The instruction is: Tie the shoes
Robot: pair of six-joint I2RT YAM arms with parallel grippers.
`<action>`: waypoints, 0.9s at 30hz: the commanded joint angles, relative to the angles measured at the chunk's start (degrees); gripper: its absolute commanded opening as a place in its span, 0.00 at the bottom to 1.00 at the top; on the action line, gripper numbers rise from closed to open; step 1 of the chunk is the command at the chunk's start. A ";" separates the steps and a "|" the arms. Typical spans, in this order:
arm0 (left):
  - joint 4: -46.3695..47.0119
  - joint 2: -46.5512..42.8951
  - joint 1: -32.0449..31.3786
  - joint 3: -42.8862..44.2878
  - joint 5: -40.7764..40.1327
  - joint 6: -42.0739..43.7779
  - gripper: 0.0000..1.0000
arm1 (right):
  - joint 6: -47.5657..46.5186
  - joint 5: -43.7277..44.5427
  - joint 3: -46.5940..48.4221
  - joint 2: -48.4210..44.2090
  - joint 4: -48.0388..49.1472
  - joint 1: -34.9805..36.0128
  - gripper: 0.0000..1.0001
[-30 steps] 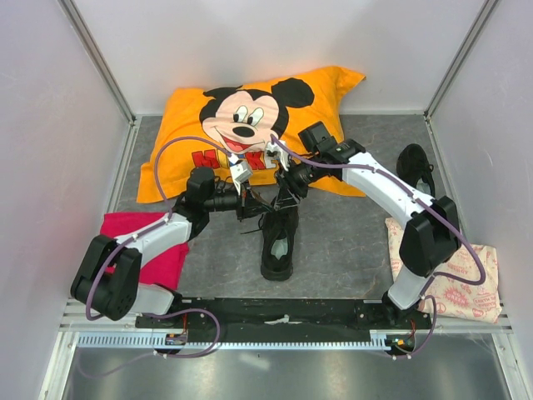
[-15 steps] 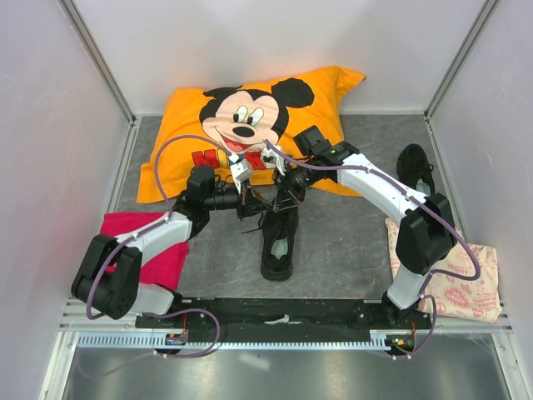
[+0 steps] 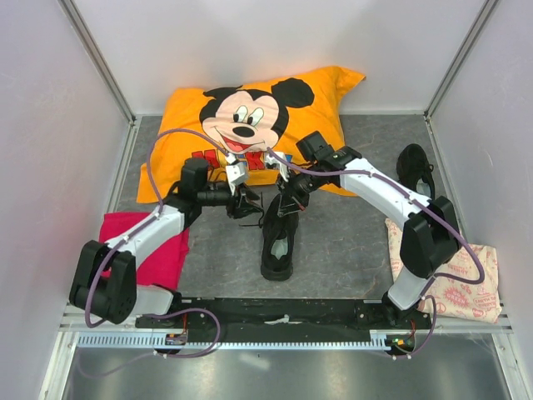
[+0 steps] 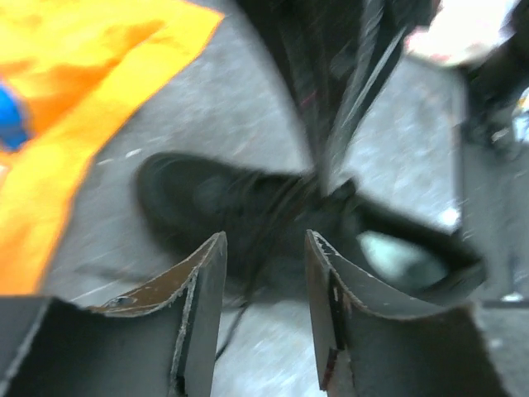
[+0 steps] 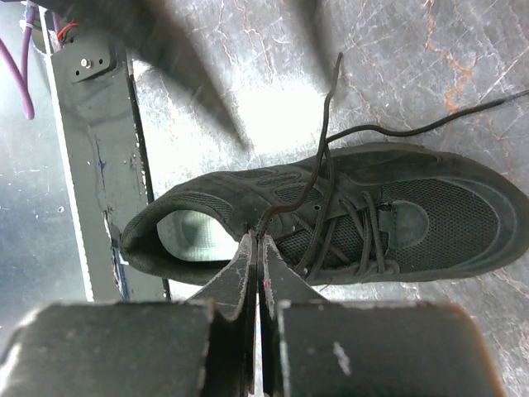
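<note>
Right fingers (image 5: 235, 285) pinch a lace (image 5: 307, 192) above the shoe (image 5: 430, 219); left fingers (image 4: 202, 289) stand spread.

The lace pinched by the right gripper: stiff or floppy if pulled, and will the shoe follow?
Probably floppy: the lace is thin and bends in loose curves on its way to the right gripper. It could slip, since the pinch holds only a narrow cord. The shoe looks soft and light, lying flat, so a firm pull would likely drag it.
</note>
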 commanded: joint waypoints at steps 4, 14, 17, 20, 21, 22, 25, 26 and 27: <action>-20.25 5.48 9.93 9.94 5.43 33.01 0.52 | -3.14 -1.52 -0.45 -4.15 0.32 0.17 0.00; -25.10 15.86 5.28 17.42 6.58 29.27 0.52 | -5.43 -1.96 -0.01 -4.41 -1.52 1.49 0.00; -25.10 16.13 3.27 16.72 7.11 26.10 0.52 | -5.43 -1.96 -0.01 -4.23 -1.70 1.84 0.00; -25.02 16.39 1.16 15.75 5.53 24.96 0.53 | -5.60 -1.96 -0.01 -4.32 -1.70 2.11 0.00; -25.10 16.65 0.54 16.01 4.22 24.26 0.52 | -5.60 -1.96 -0.01 -4.41 -1.70 2.19 0.00; -25.10 17.00 0.01 16.19 2.38 24.08 0.53 | -5.60 -1.96 -0.01 -4.41 -1.70 2.28 0.00; -24.40 17.71 -1.66 16.80 -0.97 23.02 0.52 | -5.87 -1.87 -0.10 -4.41 -1.70 2.28 0.00; -24.40 17.97 -2.10 17.07 -1.59 22.50 0.52 | -5.87 -1.87 -0.01 -4.32 -1.79 2.37 0.00; -24.40 18.24 -2.37 17.50 -2.12 22.41 0.50 | -5.95 -1.87 0.08 -4.32 -1.88 2.37 0.00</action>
